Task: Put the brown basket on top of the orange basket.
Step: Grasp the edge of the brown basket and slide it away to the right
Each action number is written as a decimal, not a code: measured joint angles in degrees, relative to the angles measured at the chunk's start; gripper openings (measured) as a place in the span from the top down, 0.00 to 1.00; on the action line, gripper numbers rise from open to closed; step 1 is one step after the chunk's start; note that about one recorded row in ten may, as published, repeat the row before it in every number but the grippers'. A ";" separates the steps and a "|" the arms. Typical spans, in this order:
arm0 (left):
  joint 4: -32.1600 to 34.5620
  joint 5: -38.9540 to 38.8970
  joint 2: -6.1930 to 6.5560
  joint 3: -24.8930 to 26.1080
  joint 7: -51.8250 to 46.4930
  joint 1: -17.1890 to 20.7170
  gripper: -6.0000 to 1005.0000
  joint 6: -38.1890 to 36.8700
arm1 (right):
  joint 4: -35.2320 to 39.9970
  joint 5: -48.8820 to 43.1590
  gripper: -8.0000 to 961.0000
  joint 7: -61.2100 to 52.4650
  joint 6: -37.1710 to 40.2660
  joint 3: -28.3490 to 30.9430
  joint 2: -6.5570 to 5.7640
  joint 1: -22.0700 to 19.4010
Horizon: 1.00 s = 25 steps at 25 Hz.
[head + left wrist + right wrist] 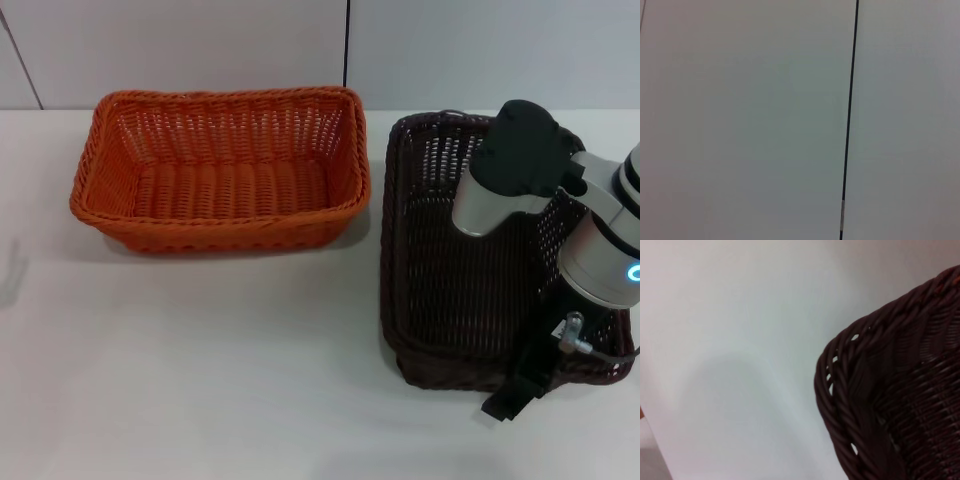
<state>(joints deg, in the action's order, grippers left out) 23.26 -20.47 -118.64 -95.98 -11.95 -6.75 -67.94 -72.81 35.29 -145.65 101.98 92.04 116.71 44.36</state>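
The orange basket point(220, 170) stands empty on the white table at the back left. The brown basket point(450, 270) stands to its right, close beside it with a narrow gap between them. My right arm reaches over the brown basket from the right, and my right gripper point(518, 388) is down at the middle of the basket's near rim. The right wrist view shows a rounded corner of the brown basket's braided rim point(850, 405) close up, with bare table beside it. The left arm is out of the head view.
The white table point(200, 380) stretches in front of both baskets. A pale wall with a dark vertical seam point(347, 45) rises behind the table. The left wrist view shows only a pale surface with a dark seam point(849, 120).
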 joint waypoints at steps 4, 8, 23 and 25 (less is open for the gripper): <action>0.00 0.00 0.05 0.00 0.00 -0.23 0.16 0.00 | -0.41 -0.24 0.33 0.95 -0.70 -0.26 0.04 -0.21; 0.00 0.00 0.08 0.00 0.00 -0.30 0.16 0.00 | -0.90 -0.24 0.42 0.99 -0.87 -0.21 0.05 -0.29; -0.03 -0.01 -0.01 -0.05 0.00 -0.24 0.16 -0.26 | -2.97 -0.20 0.74 0.94 0.12 0.15 0.01 -1.12; -0.06 -0.01 -0.01 -0.07 0.00 -0.26 0.16 -0.36 | -3.66 -0.30 0.74 0.78 0.55 0.19 0.00 -1.21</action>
<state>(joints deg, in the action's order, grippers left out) 23.21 -20.48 -118.65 -96.05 -11.95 -7.01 -68.30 -76.47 35.00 -144.88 102.53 92.23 116.71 43.15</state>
